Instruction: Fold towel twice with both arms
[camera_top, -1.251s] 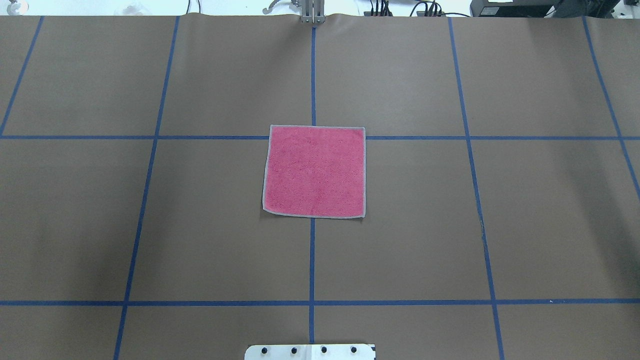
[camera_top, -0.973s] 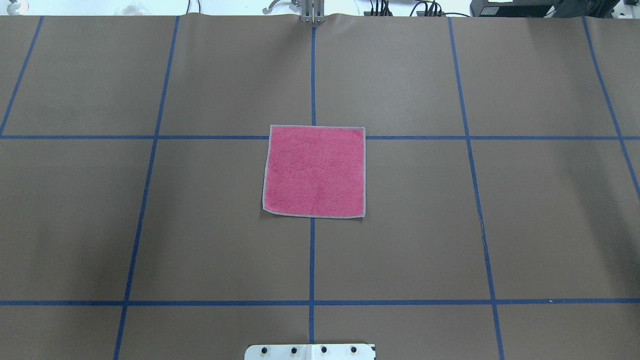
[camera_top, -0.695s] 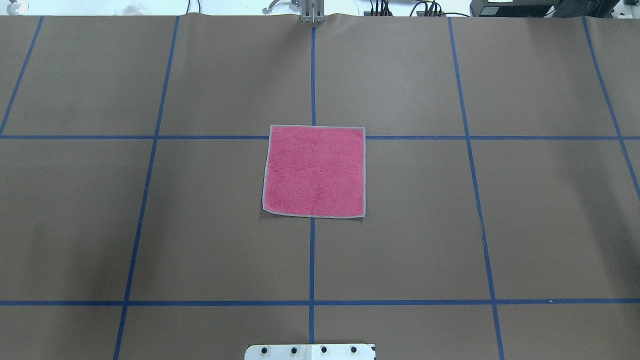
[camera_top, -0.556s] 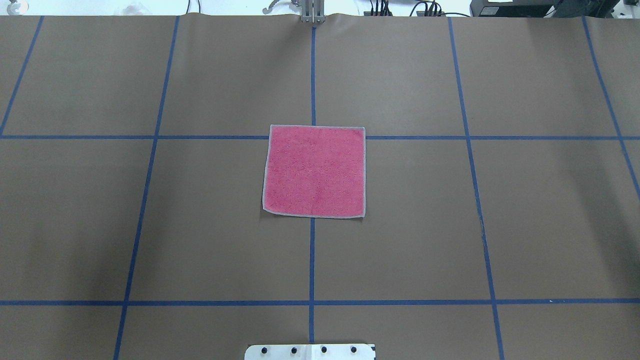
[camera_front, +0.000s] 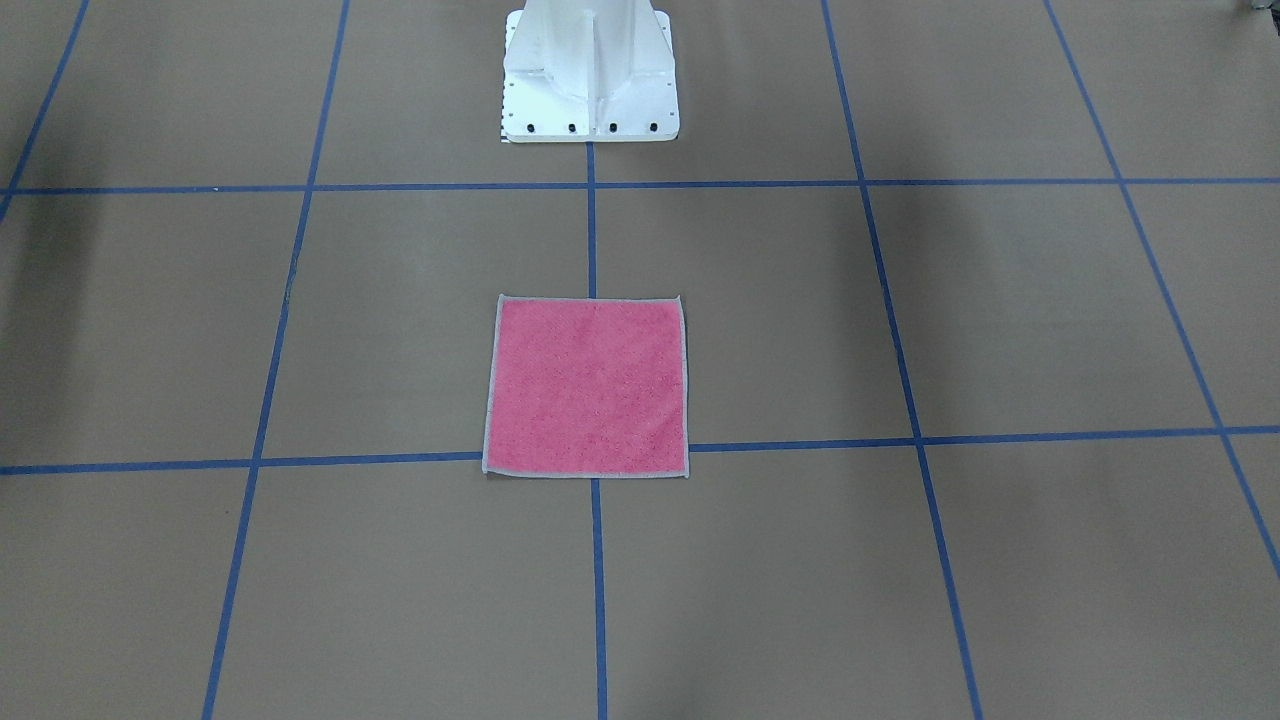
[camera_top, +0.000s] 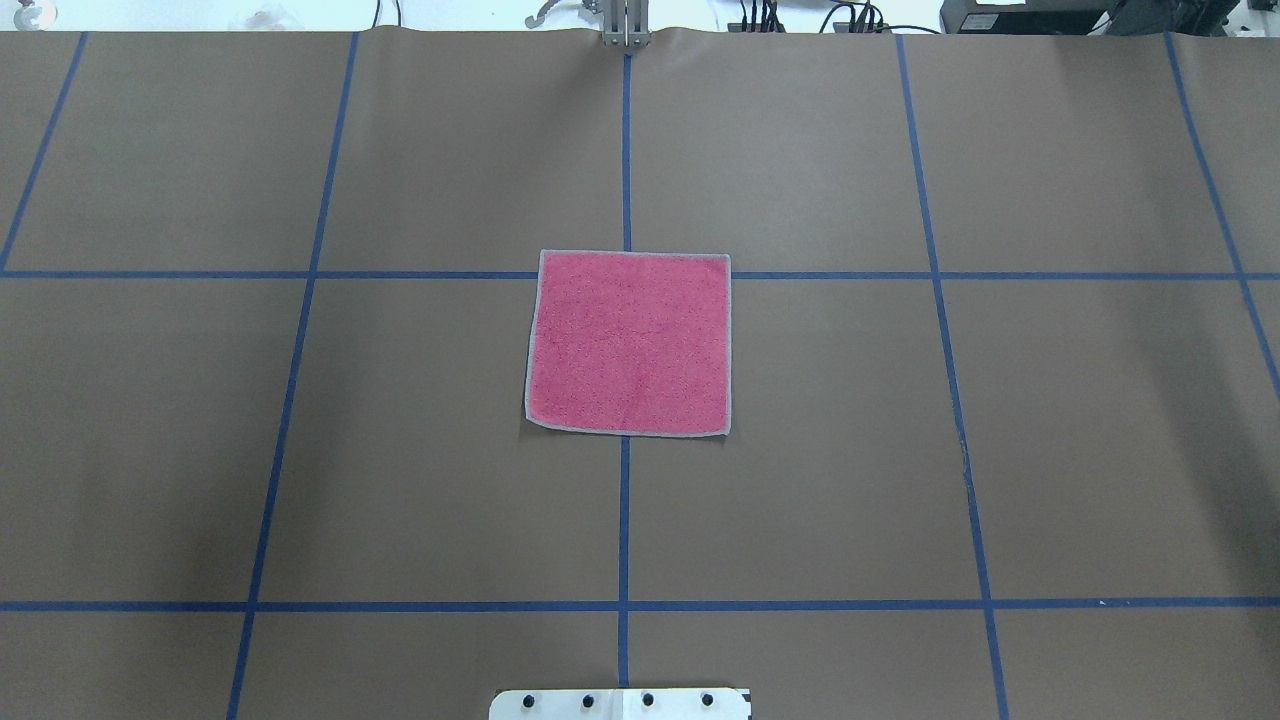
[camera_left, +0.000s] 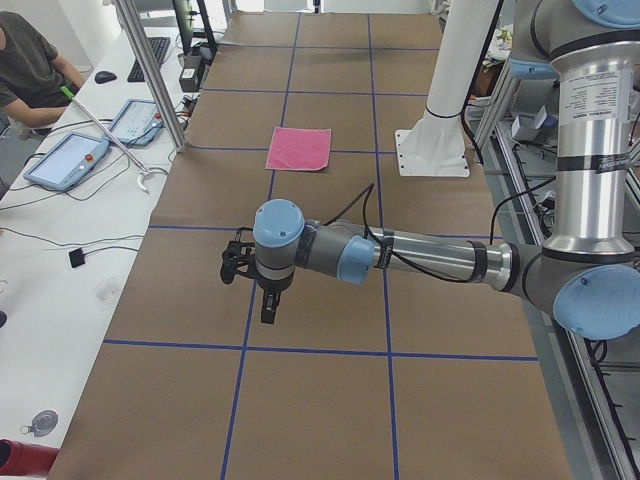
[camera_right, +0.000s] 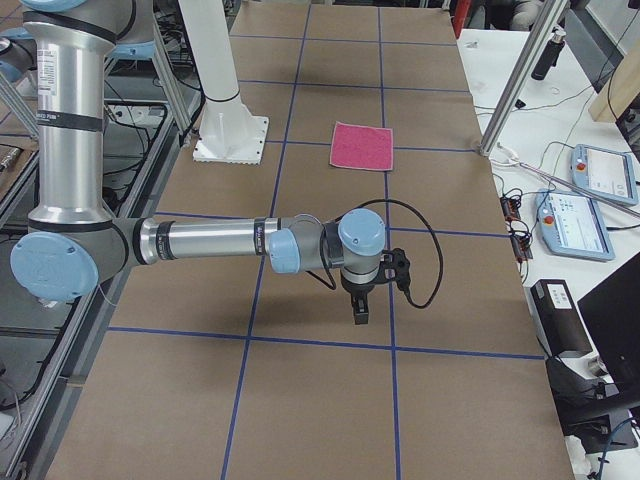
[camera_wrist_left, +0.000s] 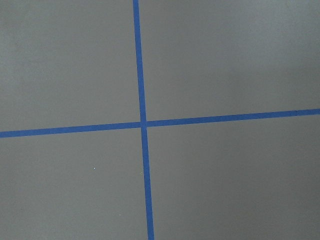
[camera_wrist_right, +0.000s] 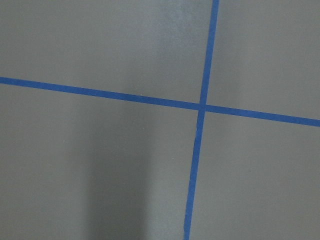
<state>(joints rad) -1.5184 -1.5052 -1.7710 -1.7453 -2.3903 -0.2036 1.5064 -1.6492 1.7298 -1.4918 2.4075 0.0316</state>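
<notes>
**Desk:** Item 1, the towel?

**Operator:** I logged the towel (camera_top: 628, 343) flat and unfolded, pink face up, grey edging all round. It lay at the middle of the surface (camera_top: 800, 450), over a crossing of the blue tape lines (camera_top: 624, 520), on the far side of the white pedestal base (camera_front: 590, 75).

**Desk:** Item 2, the arms?

**Operator:** I saw the left pincer (camera_left: 268, 316) only from a side camera. It pointed down above the surface toward the left end, well apart from the towel. I could not tell whether its fingers were apart or together. The right pincer (camera_right: 360, 314) got the same entry, toward the right end. Each of my wrist cameras showed only brown surface and a tape crossing.

**Desk:** Sundries?

**Operator:** One seated person (camera_left: 30, 55) past the far edge, near two pendants (camera_left: 68, 160).
</notes>
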